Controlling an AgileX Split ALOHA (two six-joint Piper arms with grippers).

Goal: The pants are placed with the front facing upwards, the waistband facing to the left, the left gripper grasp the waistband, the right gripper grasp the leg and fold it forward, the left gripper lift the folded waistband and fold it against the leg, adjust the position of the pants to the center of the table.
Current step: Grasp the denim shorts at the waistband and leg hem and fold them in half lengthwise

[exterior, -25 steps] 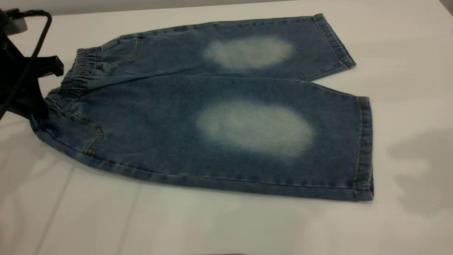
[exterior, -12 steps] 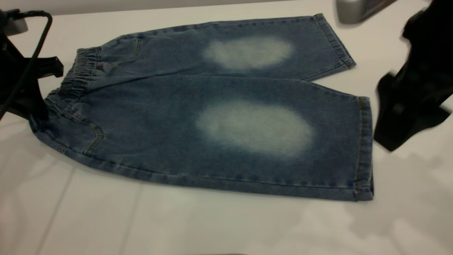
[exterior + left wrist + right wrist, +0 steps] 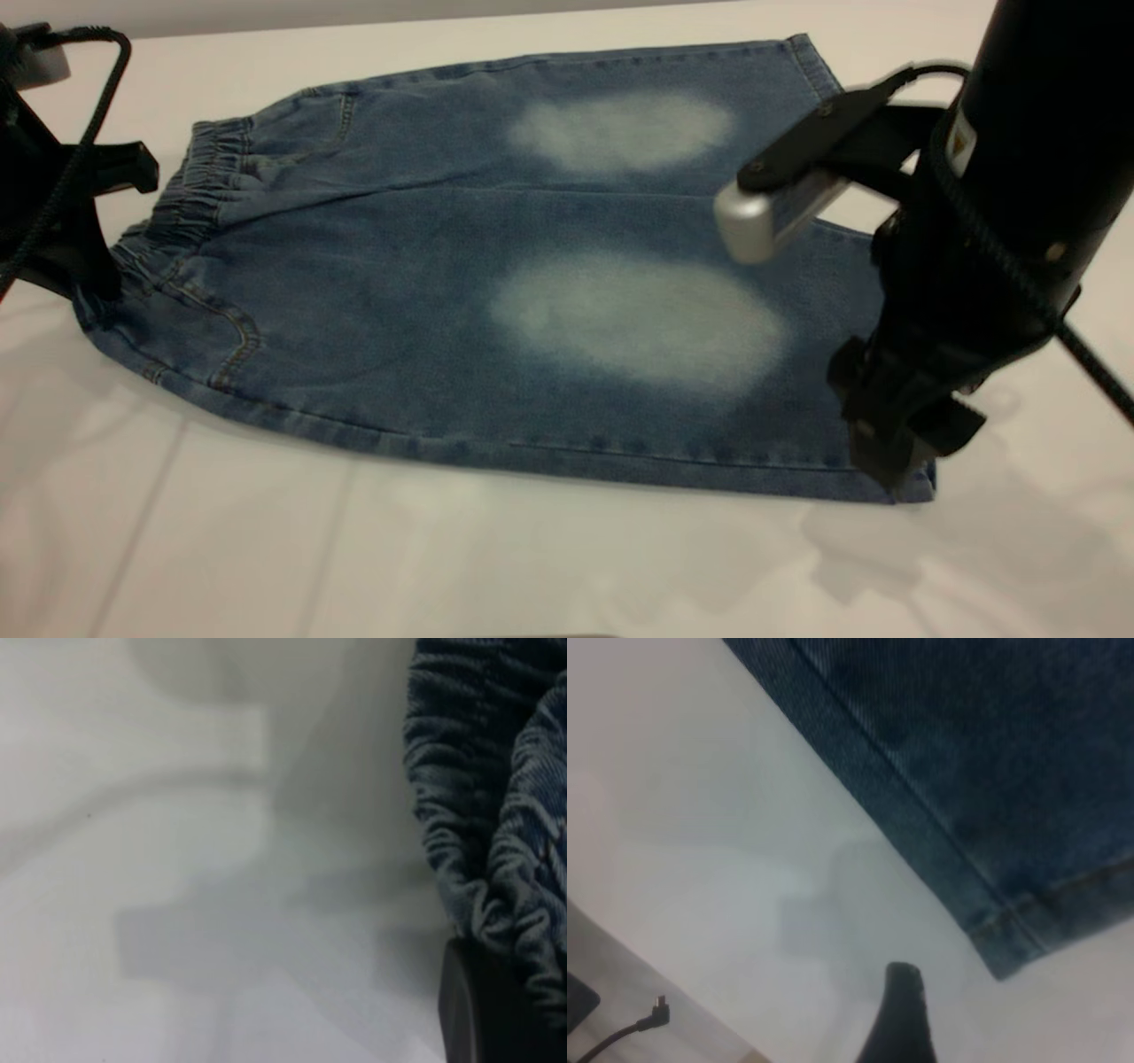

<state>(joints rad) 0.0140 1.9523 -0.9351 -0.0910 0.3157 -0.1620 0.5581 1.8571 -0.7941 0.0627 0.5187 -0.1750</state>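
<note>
Two grippers flank the pants (image 3: 496, 292) spread flat on the table (image 3: 266, 549): left gripper (image 3: 62, 221) at the waistband (image 3: 190, 190), right gripper (image 3: 904, 443) over the near leg's hem corner (image 3: 1001, 939), finger opening of both unclear.

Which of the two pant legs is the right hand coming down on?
The nearer leg, with the bigger faded oval. The right hand is at its hem corner; the far leg lies beyond it.
</note>
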